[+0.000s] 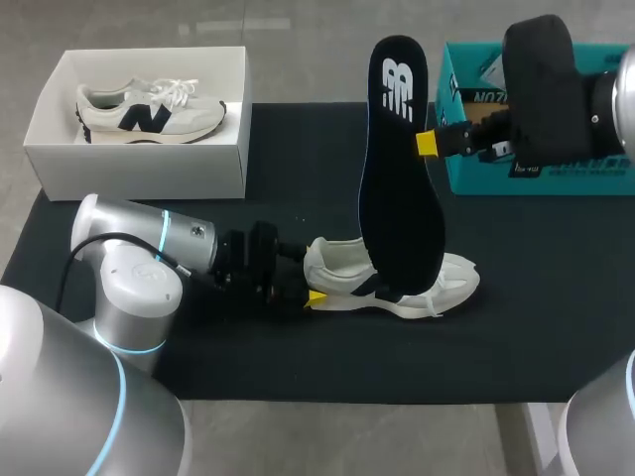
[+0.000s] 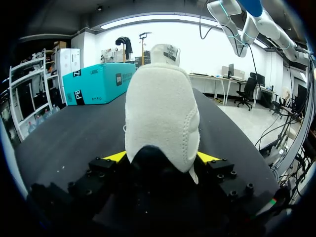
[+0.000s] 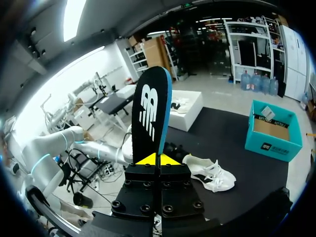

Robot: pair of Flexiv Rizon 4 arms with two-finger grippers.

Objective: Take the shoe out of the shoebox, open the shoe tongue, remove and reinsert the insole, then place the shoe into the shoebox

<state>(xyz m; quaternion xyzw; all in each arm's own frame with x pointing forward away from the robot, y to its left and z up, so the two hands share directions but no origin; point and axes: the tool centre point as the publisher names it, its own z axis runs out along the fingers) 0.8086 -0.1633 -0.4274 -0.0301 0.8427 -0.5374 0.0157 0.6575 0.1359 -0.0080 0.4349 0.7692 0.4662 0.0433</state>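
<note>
**Desk side:** What do you have at the far left?

**Operator:** A white open cardboard shoebox (image 1: 149,169) stands at the left back corner of the black-covered desk (image 1: 298,367). In it lies a white sneaker with a dark side logo (image 1: 149,114), on its sole.

**Desk side:** And your left arm?

**Operator:** My left silver arm (image 1: 149,260) comes in low over the desk, in front of that box. Its jaws hold the heel of the white low sneaker with a dark stripe (image 1: 451,283), one yellow tip on each side of the heel. In the left wrist view the padded heel (image 2: 160,108) fills the space between the tips. This sneaker stands on its sole near the middle of the desk, with the toe pointing to the right.

**Desk side:** Where is the insole?

**Operator:** The long black foam insole with a white logo (image 1: 397,188) is out of the sneaker and held upright above it. My right arm (image 1: 556,89) comes from the right, and its jaws are pinched narrow on the edge of the insole, nearer to its upper end. The lower end covers the middle of the sneaker from above. I cannot tell if it touches.

**Desk side:** And at the far right?

**Operator:** A teal open cardboard box (image 1: 536,178) stands at the right back corner, behind the right arm.
</note>
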